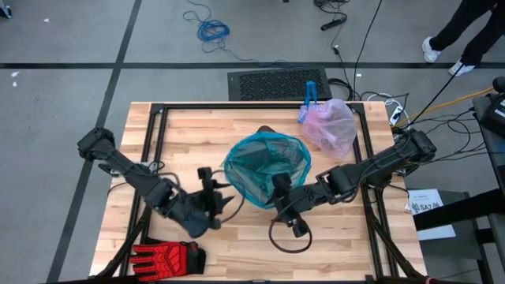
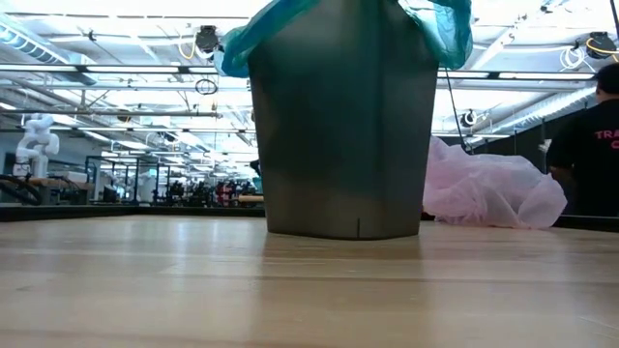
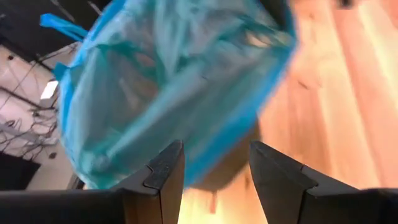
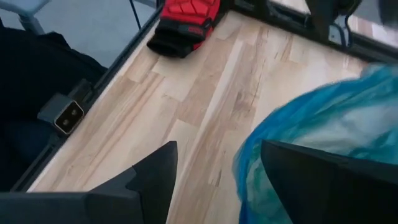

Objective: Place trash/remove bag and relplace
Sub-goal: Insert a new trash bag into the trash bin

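The teal-green bag (image 1: 266,164) lines the dark bin (image 2: 343,145) in the middle of my surface (image 1: 237,244), its rim folded out over the bin's lip and its mouth open upward. The pale lilac-pink bag (image 1: 331,126) sits bunched on the surface beyond the bin toward the far right corner, apart from it, with its blue tie (image 1: 309,96) standing up at its far side; it looks filled, though I cannot make out what is inside through the plastic. My left jaws (image 1: 223,197) hang just beside the bin's near-left side, fingers apart and holding nothing, and past them my left wrist view shows the teal plastic close ahead. My right jaws (image 1: 278,188) are at the bin's near rim, also apart; one finger (image 4: 323,186) lies over the teal plastic in my right wrist view, but whether it actually touches the film I cannot tell. Nothing is clamped in either pair. A red-and-black glove (image 1: 167,257) lies flat at the near left corner of the surface, well away from the bin. Beyond the surface, a blue cable (image 1: 211,30) lies coiled on the floor, and a person in dark clothes (image 2: 592,135) stands at the right edge of the low view.
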`<state>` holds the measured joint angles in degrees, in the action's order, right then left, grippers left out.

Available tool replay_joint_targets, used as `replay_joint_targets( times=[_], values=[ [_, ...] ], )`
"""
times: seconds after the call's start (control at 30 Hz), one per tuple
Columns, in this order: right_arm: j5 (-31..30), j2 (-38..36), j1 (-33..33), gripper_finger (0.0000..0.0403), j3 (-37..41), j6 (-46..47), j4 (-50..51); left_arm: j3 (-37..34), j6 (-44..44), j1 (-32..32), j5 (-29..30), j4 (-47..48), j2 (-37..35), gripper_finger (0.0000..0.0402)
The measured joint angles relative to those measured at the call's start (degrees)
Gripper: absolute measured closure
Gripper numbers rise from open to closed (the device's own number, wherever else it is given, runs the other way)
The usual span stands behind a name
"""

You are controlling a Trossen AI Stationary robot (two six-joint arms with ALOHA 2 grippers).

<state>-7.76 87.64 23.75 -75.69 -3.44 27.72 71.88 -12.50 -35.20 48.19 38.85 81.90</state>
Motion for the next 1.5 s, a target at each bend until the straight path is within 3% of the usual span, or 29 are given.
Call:
replay_joint_targets(
  times=[0.1, 0.23, 0.33, 0.43, 0.5, 0.93, 1.13, 1.27, 1.37, 1.5],
  values=[
    [0.0, -0.1, 0.0, 0.0177, -2.1, -0.7, 1.3, 0.0, 2.4, 2.3, -0.1, -3.8, 0.3, 0.0237],
    [-0.8, -0.2, 0.0, 0.0206, -5.4, -1.4, 5.6, 0.0, 6.9, 4.9, -5.4, -10.7, 1.5, 0.0277],
    [-5.4, -0.2, 0.0, 0.0262, -5.8, -2.7, 8.8, 0.0, 8.9, 6.3, -10.1, -13.8, 3.4, 0.0325],
    [-8.9, 0.1, 0.0, 0.0346, -5.7, -2.6, 11.5, 0.0, 10.0, 7.1, -12.8, -14.3, 5.6, 0.0382],
    [-10.4, 0.3, 0.0, 0.0387, -4.5, -2.4, 11.3, 0.0, 10.1, 7.1, -13.3, -14.3, 6.7, 0.0394],
    [-10.6, 0.3, 0.0, 0.0402, 6.4, 1.9, 1.4, 0.0, 9.9, 8.5, -12.4, -14.9, 8.7, 0.0400],
    [-11.5, -1.6, 4.0, 0.0403, 4.8, 2.2, 2.9, -3.0, 9.7, 10.2, -10.8, -18.1, 8.8, 0.0401],
    [-22.8, -6.8, 8.2, 0.0403, 2.5, 4.2, 10.2, -6.1, 8.3, 11.0, -11.1, -21.1, 8.8, 0.0401],
    [-32.8, -10.6, 9.6, 0.0403, 2.3, 11.4, 18.6, -6.7, 7.5, 11.0, -11.3, -21.0, 8.8, 0.0401],
    [-39.6, -13.4, 8.8, 0.0403, 3.6, 21.8, 28.1, -6.7, 7.4, 11.0, -11.3, -21.0, 8.8, 0.0401]
  ],
)
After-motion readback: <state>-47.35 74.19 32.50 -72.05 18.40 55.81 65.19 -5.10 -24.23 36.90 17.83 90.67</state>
